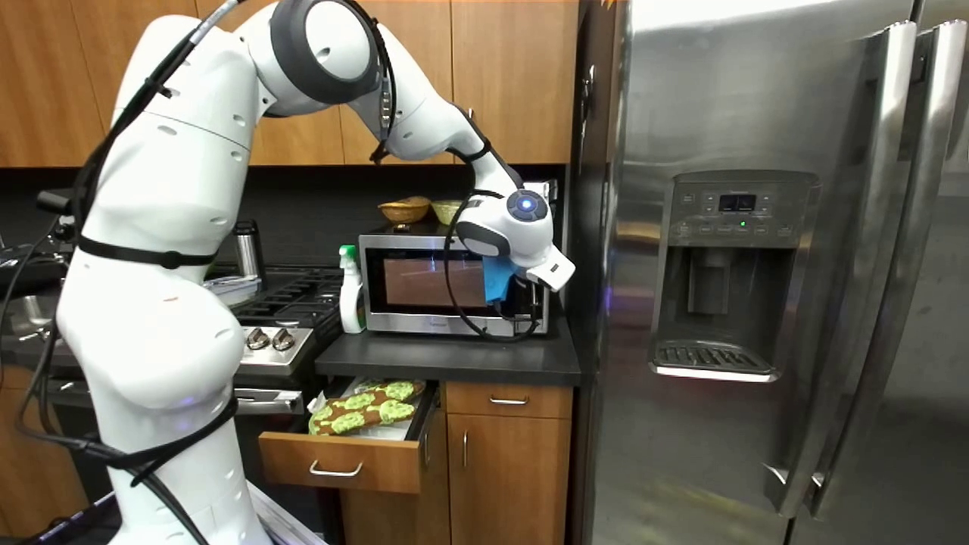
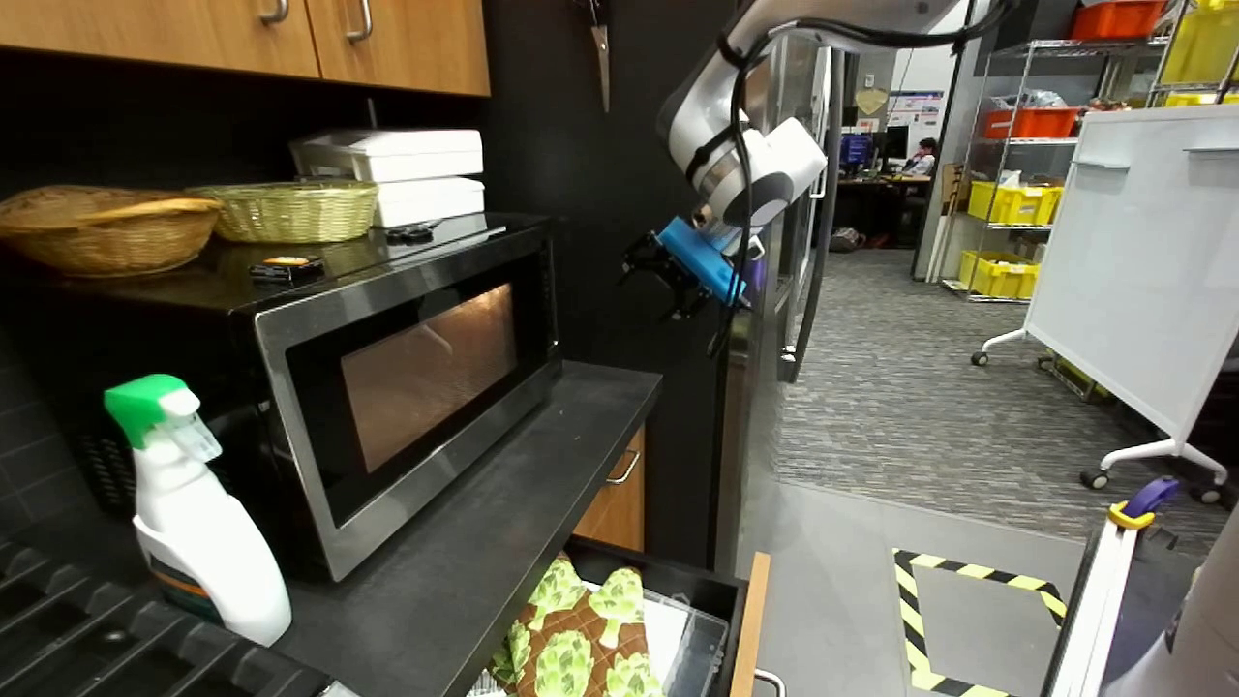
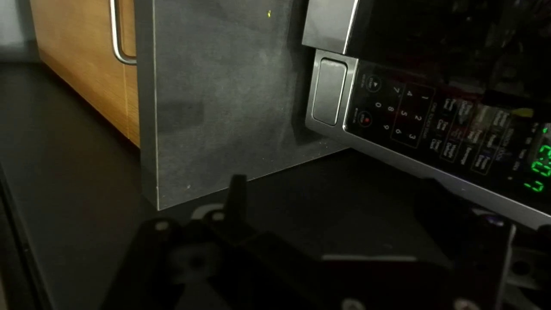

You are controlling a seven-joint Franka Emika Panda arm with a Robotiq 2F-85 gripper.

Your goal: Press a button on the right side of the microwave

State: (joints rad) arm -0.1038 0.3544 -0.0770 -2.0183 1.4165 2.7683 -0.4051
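The silver-grey microwave (image 1: 431, 284) stands on the dark counter, its door shut, in both exterior views. Sideways in the wrist view lies its control panel (image 3: 404, 107), with number buttons, round start (image 3: 373, 84) and stop (image 3: 365, 119) buttons, a large silver push button (image 3: 330, 91) and a green lit display (image 3: 540, 168). My gripper (image 3: 335, 183) is open, nothing between its fingers. In an exterior view the gripper (image 2: 650, 293) hangs tilted in front of the microwave's right end, apart from the panel. The arm partly covers that end in an exterior view.
A dark side wall (image 2: 600, 194) and a steel fridge (image 1: 719, 98) bound the counter on the right. Below the counter (image 1: 447, 356) a drawer (image 1: 341, 462) stands pulled out. A spray bottle (image 1: 350, 291) is left of the microwave; baskets (image 2: 295, 211) sit on top.
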